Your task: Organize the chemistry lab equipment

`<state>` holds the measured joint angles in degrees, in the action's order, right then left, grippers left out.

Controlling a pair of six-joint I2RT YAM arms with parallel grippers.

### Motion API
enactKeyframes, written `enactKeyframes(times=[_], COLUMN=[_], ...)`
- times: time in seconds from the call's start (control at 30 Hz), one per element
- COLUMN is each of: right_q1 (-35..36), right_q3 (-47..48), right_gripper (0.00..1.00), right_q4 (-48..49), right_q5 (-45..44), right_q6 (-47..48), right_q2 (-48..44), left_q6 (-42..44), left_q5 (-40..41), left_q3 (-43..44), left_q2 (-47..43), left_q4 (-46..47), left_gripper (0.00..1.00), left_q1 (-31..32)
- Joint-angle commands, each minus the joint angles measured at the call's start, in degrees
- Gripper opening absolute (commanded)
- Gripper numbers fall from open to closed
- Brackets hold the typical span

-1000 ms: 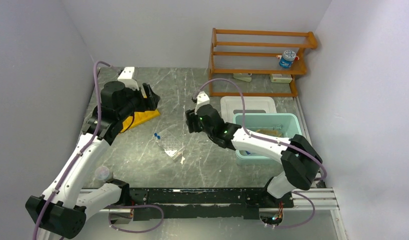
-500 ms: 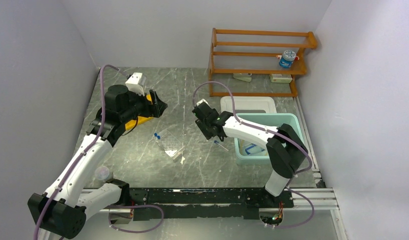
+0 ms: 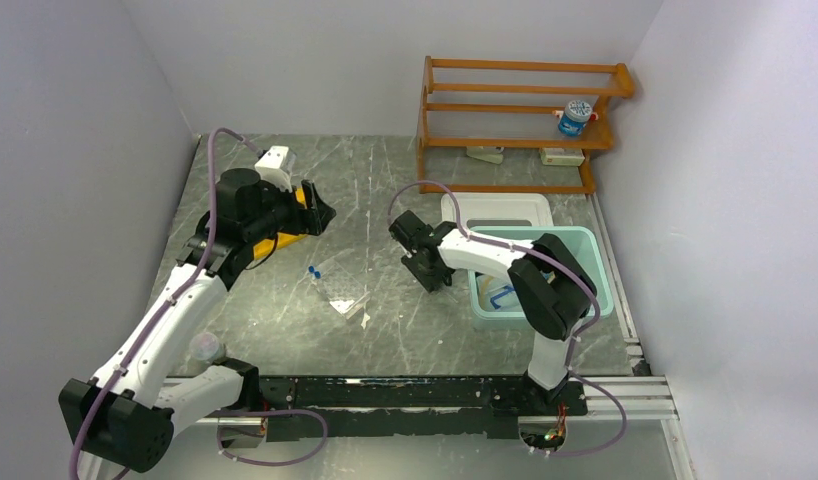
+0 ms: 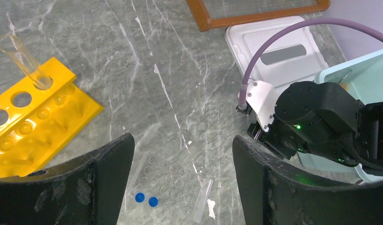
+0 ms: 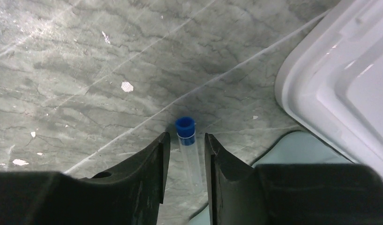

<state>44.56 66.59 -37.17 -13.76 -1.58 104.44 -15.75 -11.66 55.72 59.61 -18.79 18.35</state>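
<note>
One blue-capped tube [image 5: 187,146] sits between my right gripper's [image 5: 185,138] close-set fingers, just left of the teal tub [image 3: 585,245] and likely bound for the yellow rack, though I can't tell if it's pinched, while my left gripper [image 4: 182,140] hangs wide open and empty by the yellow rack [image 4: 35,117].

Right gripper [image 5: 186,136] sits drawn back beside the tub [image 3: 530,232], now astride a capped tube [image 5: 190,157] (jaws narrower); left gripper [image 3: 311,211] stands farther over the rack [image 4: 40,117].
</note>
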Motion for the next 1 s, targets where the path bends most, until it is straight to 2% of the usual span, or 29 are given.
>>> enactKeyframes(times=[0.0, 0.13, 0.37, 0.53, 0.77, 0.97], right_q1=[-1.0, -1.5, -1.9, -1.9, -1.9, -1.9], right_q3=[0.7, 0.6, 0.9, 0.8, -1.7, -6.6], right_gripper=[0.36, 0.33, 0.1, 0.08, 0.09, 0.1], right_q4=[-1.8, -2.0, -0.9, 4.5, 21.2, 40.3], right_q5=[3.8, 5.7, 7.8, 7.0, 6.4, 13.9], right_q6=[1.0, 1.1, -0.1, -2.3, -9.8, -19.0], right_q2=[1.3, 2.9, 3.3, -2.0, -14.3, -25.0], left_q6=[1.5, 1.4, 1.2, -0.4, -7.8, -11.9], left_q5=[1.1, 0.9, -0.6, -5.2, -16.3, -20.2], left_q3=[0.9, 1.2, 1.0, -0.8, -6.0, -7.5], left_q2=[0.2, 0.7, 0.4, -0.1, 1.2, 3.9], left_q4=[-0.1, -0.2, 0.1, 2.5, 11.4, 18.3], left_gripper=[0.8, 0.8, 0.79, 0.79, 0.77, 0.77], left_q1=[-0.5, -0.4, -0.5, -0.5, -0.1, 5.5])
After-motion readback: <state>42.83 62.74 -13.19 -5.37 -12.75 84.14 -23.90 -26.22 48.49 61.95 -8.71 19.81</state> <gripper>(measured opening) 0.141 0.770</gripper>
